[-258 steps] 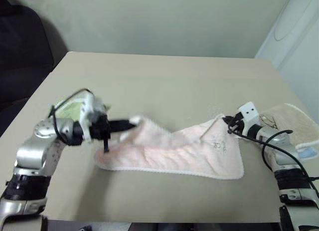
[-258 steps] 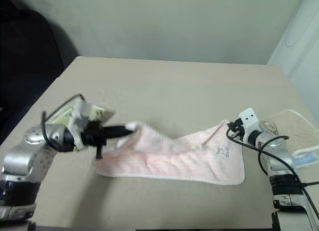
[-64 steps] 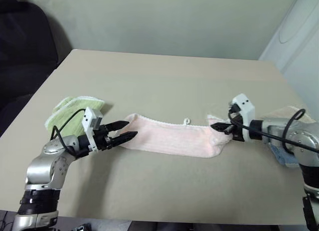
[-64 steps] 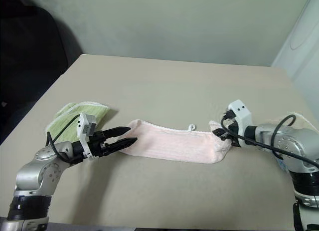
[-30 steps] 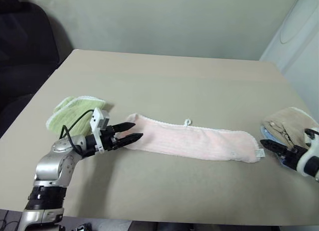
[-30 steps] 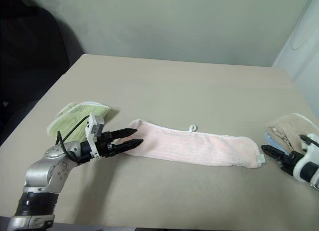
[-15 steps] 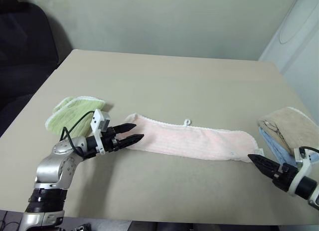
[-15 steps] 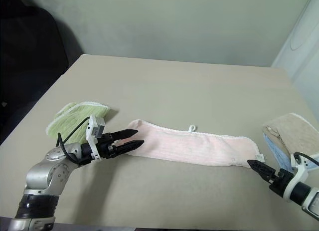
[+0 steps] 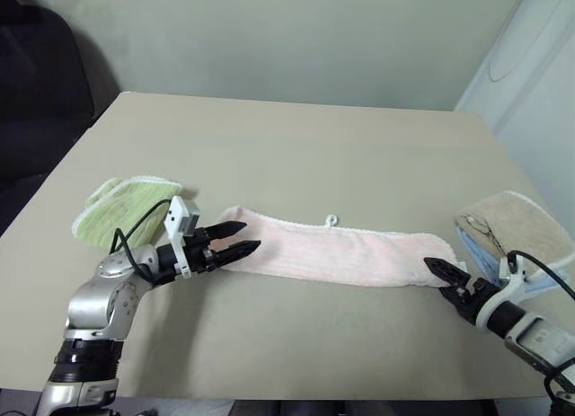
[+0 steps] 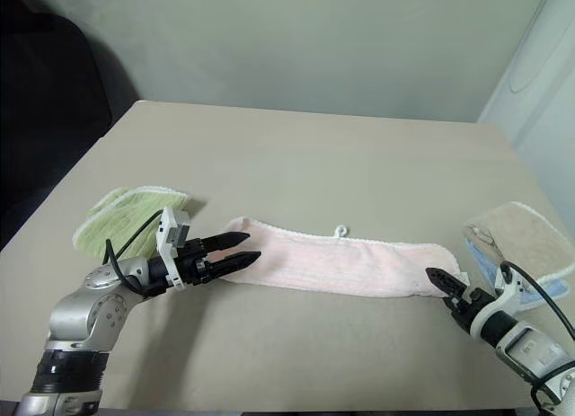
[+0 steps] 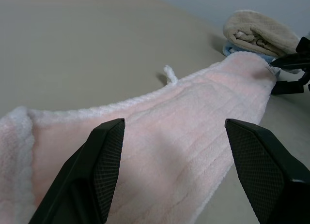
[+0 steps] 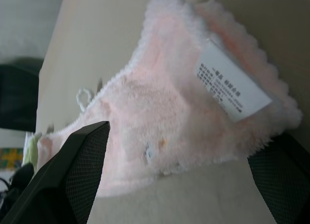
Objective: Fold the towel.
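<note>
The pale pink towel [image 9: 341, 254] lies on the table as a long narrow band running left to right, its small white loop [image 9: 331, 221] on the far edge. My left gripper [image 9: 249, 236] is open at the towel's left end, its fingers [image 11: 109, 156] spread above the cloth. At the right end my right gripper [image 9: 442, 279] is open too. The right wrist view has the towel's end and its white label [image 12: 232, 86] lying between the fingers [image 12: 82, 161]. Neither gripper holds the cloth.
A light green towel [image 9: 121, 205] lies just left of my left arm. A folded beige towel [image 9: 512, 223] rests on a blue cloth [image 9: 485, 252] at the table's right edge, close behind my right gripper. A dark chair [image 9: 36, 75] stands beyond the left edge.
My right gripper has moved nearer the table's front edge at the pink towel's right end and has rolled. The left gripper has moved and opened, and the towel, bunched up before, now lies flat.
</note>
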Robot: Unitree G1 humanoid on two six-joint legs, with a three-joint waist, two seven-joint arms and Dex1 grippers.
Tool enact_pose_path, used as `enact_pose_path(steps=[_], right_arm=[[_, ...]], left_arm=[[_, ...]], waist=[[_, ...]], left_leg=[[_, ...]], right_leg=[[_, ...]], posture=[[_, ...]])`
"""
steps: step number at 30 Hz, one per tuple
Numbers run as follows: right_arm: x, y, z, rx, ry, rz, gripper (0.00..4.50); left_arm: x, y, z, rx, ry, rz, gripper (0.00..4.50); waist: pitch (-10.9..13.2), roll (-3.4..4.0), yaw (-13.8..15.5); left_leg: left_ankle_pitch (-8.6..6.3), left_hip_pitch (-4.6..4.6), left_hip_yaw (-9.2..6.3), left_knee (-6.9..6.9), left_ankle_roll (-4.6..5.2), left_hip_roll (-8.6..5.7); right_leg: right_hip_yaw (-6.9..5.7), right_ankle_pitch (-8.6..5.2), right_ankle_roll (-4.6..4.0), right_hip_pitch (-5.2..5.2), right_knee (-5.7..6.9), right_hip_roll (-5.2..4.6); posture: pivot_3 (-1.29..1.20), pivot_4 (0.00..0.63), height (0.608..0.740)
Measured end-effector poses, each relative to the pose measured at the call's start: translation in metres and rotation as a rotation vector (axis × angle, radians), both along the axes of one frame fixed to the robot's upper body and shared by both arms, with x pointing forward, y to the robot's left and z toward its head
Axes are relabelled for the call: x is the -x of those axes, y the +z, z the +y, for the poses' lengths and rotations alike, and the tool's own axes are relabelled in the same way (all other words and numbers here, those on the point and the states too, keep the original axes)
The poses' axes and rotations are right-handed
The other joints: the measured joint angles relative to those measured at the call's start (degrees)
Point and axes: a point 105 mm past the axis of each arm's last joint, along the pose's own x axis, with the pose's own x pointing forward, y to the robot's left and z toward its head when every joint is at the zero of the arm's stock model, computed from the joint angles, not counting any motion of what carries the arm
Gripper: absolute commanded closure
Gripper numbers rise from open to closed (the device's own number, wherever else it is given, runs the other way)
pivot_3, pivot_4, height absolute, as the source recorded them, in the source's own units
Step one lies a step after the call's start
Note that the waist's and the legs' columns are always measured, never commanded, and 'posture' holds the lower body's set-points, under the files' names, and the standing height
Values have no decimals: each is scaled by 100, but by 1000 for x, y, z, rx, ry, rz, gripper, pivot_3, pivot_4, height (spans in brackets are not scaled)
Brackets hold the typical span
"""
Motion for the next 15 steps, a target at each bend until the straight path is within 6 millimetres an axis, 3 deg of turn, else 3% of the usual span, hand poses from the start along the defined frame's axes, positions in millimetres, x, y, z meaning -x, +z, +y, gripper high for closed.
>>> enact_pose_path(steps=[1,4,15], right_arm=[[-1,0,1,-4,-5,1,17],[-4,1,2,-2,-13,10,559],[-11,1,1,-8,-51,31,4473]], left_arm=[[0,0,0,0,1,0,921],[0,0,0,1,3,-1,921],[2,4,-5,20,-18,-10,921]], waist=[[-2,-2,0],[-3,-5,0],[-8,12,14]], left_leg=[[-1,-2,0,0,-1,0],[-6,-4,0,0,-2,1],[-17,-16,1,-5,-3,3]], right_leg=[[0,0,0,-2,0,0],[0,0,0,-5,0,0],[-2,22,-35,-19,4,0]], posture=[[0,150,740],[0,150,740],[0,150,740]])
